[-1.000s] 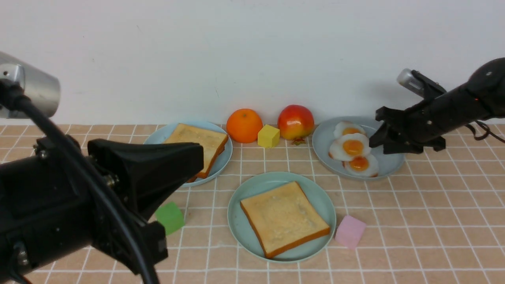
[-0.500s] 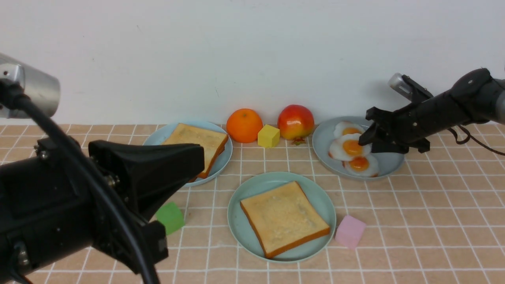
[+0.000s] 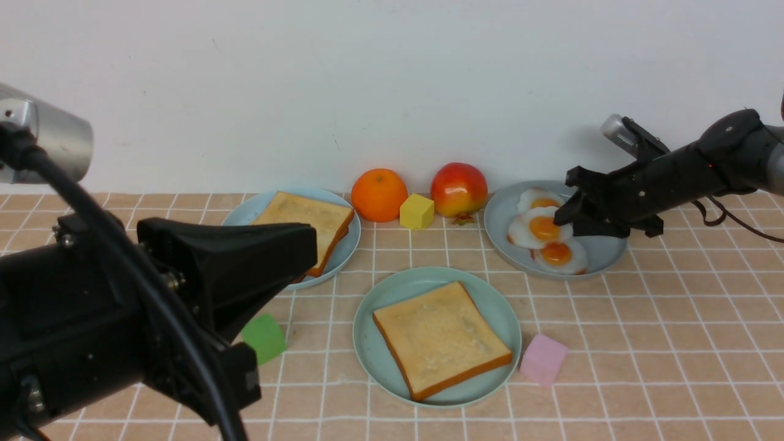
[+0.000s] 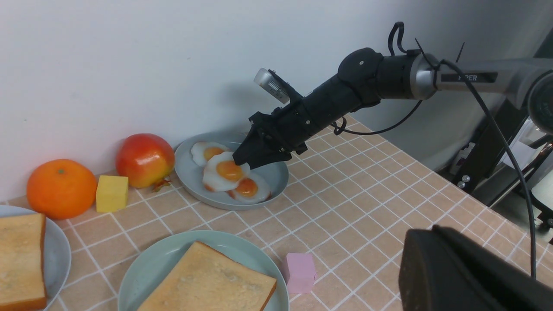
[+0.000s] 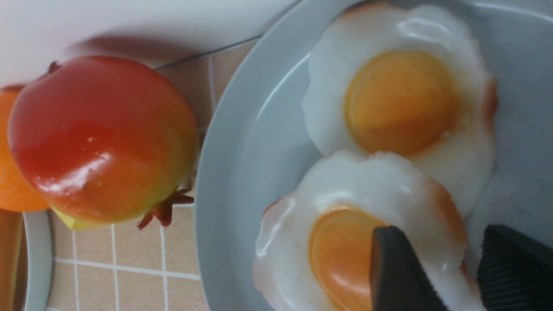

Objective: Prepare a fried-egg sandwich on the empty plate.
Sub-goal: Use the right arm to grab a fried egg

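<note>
My right gripper (image 3: 562, 218) is straddling the middle fried egg's (image 3: 539, 228) edge, jaws narrowly parted, near the table's far right.

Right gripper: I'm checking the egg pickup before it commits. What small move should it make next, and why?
Probably close the jaws. The right gripper sits at the middle fried egg on the grey-blue plate, with one finger over the yolk and the other past the egg's edge, so the rim lies between them. Once gripped, it can lift toward the toast.
</note>
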Robot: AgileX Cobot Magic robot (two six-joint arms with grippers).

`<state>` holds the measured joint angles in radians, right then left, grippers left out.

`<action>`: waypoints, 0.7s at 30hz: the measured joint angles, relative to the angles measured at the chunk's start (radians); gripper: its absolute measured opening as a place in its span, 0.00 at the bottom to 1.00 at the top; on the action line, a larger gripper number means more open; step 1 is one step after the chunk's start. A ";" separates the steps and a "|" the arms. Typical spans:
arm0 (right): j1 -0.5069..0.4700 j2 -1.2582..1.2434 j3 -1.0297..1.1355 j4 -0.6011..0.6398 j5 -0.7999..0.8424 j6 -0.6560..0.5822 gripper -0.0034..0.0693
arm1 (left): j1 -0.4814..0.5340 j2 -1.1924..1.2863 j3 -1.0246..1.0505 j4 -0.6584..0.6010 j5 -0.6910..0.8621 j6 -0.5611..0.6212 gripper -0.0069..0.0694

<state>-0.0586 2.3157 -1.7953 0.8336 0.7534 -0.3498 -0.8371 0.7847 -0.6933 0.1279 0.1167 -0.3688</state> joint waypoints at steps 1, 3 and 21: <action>0.000 0.000 0.000 0.002 0.001 -0.006 0.38 | 0.000 0.000 0.000 0.000 0.000 0.000 0.07; 0.000 -0.001 0.000 0.001 0.003 -0.009 0.34 | 0.000 0.000 0.000 0.000 0.000 0.000 0.07; 0.000 -0.076 0.000 -0.007 0.031 -0.041 0.15 | 0.000 0.000 0.000 -0.002 0.003 0.000 0.08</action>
<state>-0.0586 2.2400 -1.7953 0.8267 0.7847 -0.3908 -0.8371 0.7847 -0.6933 0.1255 0.1196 -0.3688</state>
